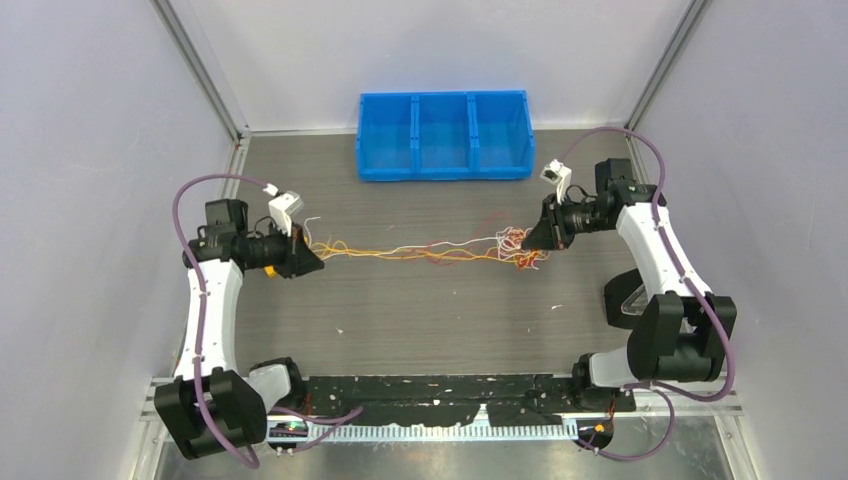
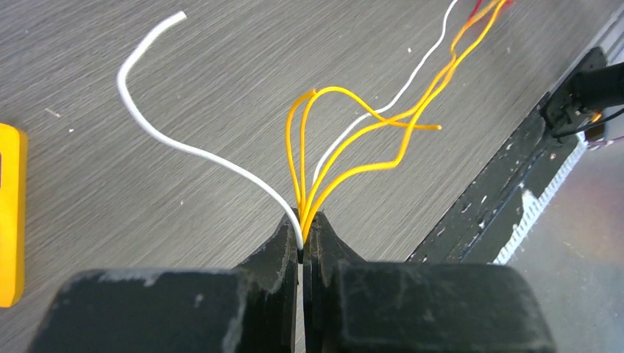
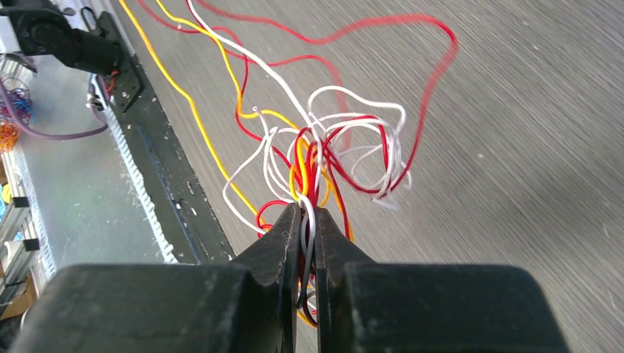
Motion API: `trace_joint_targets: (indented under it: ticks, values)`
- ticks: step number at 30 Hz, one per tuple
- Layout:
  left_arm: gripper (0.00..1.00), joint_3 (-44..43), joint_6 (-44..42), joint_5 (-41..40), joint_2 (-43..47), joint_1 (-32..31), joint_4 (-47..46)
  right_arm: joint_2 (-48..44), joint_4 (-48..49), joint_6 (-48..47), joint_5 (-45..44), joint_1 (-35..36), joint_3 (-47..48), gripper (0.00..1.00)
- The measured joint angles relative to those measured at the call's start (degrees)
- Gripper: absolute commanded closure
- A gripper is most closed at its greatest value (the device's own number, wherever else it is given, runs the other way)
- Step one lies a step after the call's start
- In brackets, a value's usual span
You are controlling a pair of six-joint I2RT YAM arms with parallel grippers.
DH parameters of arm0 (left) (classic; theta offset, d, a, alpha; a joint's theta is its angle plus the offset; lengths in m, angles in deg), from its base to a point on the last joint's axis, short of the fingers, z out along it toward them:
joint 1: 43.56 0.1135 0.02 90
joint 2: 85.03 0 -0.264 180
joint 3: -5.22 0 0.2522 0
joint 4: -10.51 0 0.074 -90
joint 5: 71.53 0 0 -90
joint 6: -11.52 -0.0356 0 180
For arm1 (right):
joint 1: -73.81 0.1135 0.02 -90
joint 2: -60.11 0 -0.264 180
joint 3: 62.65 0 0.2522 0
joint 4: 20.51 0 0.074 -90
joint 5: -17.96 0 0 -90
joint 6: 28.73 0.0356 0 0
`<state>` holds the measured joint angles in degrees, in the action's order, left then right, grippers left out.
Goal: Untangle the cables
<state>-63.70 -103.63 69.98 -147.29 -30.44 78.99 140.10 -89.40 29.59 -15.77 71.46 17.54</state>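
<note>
**Cables strung arm to arm, knot lying at the right end**

The thin, curly cables (image 1: 420,250) in red, yellow-orange and white are stretching across the grey wood-grain table (image 1: 400,330) in one long bundle. Its long axis is running straight from one gripper to the other, parallel to the near edge and well short of the blue three-compartment plastic bin (image 1: 443,135) at the back.

The left gripper (image 2: 302,243) is pinching its jaws together on the left end of the bundle. One white strand and a few yellow-orange ones are fanning out of its tips there, and they are looking mostly separate. The right gripper (image 3: 307,220) is clamping on the opposite end, with red, white and orange strands running down between its closed jaws. Just beyond its tips the wires are looping over each other in a dense snarl.

So the tangle is sitting right at the right gripper and well away from the left one, with the looser run lying between them. The right wrist view is partly blurred, so whether those loops are truly knotted or only draped over each other is hard to say. Judging from this, pulling further apart along the bundle's axis is risking a tighter snarl. The right arm, being nearer, is looking better placed to let go and pick out a single strand.
</note>
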Motion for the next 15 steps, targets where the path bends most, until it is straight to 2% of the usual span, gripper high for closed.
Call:
trace_joint_targets:
  ticks: [4,5,9,10,15]
  values:
    - [1.0,-0.1,-3.0,-1.2,-0.5,0.2,1.2,1.7,-1.6,-1.9,-0.8,-1.8,0.5,0.94]
    - [0.94,-0.1,-4.0,-1.2,-0.5,-0.1,1.6,1.9,-1.9,-2.0,-0.7,-1.8,0.5,0.94]
    - [0.07,0.5,-5.6,-0.9,0.1,-4.3,0.8,2.1,-0.7,0.5,0.4,0.5,0.5,0.95]
    - [0.01,1.1,-5.2,-0.7,0.8,-5.7,-0.1,2.0,0.8,2.3,0.6,2.2,0.4,0.95]
    - [0.01,5.0,1.3,0.6,7.4,-11.2,-7.9,-1.9,13.8,14.2,1.5,15.3,-4.0,0.95]
